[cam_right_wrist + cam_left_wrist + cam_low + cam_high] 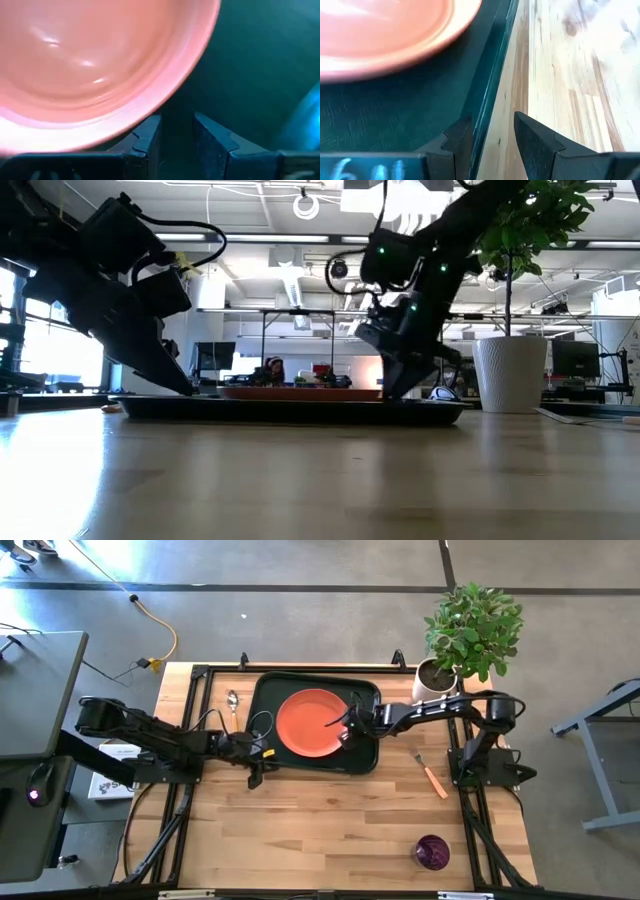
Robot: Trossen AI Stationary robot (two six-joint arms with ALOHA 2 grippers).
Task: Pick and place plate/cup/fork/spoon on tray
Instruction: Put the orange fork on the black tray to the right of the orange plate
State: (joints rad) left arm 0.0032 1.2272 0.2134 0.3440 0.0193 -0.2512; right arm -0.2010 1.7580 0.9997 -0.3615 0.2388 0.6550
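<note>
A: Plate (311, 723) sits flat in tray (268, 690). Right hand (347, 730) at plate's rim, fingers apart, nothing held.
B: Left hand (256, 752)?
A: Fingers apart, straddling tray's near rim. Fork (431, 776), cup (432, 851) on counter (320, 820), spoon (232, 701) left of tray.
B: Lift right hand straight up, don't drag plate; fork's nearest.

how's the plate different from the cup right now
The plate is orange-red, wide and flat; the cup is dark purple and much smaller. The plate lies on the tray, beside the right tool; the cup stands apart on the bare table. Both are round.
</note>
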